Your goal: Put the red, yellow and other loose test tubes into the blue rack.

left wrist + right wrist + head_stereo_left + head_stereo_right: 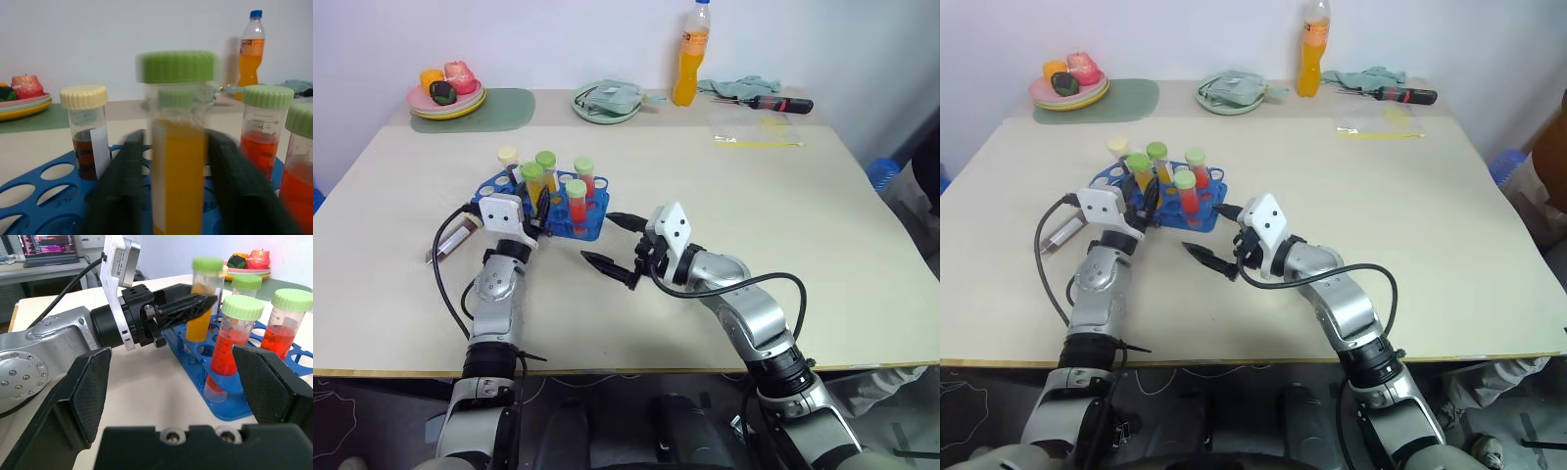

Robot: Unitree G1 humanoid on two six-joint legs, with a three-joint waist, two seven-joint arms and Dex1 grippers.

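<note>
Straddling yellow tube in blue rack, left gripper fingers stood slightly apart, not pinching. Right gripper fingers spread wide, empty, just beside rack on counter. One tube lay loose by left arm.

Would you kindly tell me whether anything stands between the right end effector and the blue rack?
Nothing visible does: the open right end effector faces the blue rack across bare table.
</note>
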